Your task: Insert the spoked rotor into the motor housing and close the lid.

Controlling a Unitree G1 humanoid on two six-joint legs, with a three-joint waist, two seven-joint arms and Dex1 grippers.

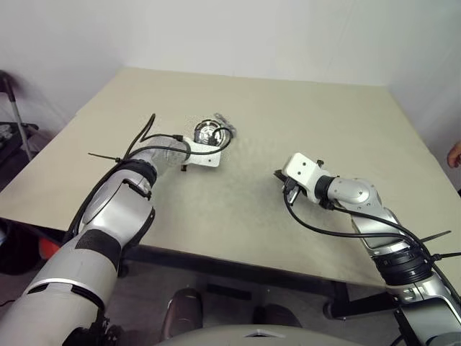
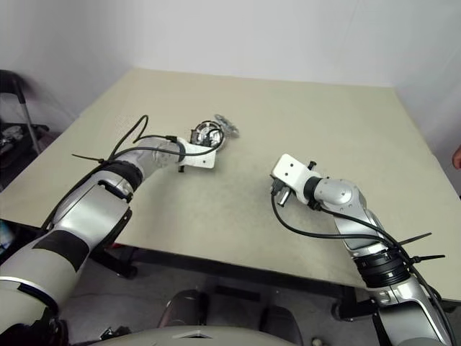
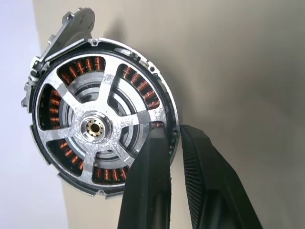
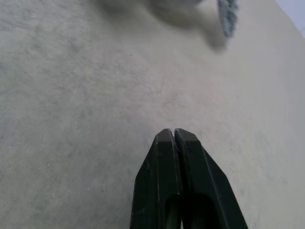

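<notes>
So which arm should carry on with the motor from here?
Left, probably: the left gripper already pinches the motor housing rim, the spoked rotor sitting inside. The right gripper hangs shut over bare table.

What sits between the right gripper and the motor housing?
Only bare table between right gripper and motor housing, per left eye view.

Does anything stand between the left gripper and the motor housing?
Nothing visible does. The left gripper is already at the motor housing, with one finger on each side of its rim. The spoked rotor sits inside the housing.
</notes>
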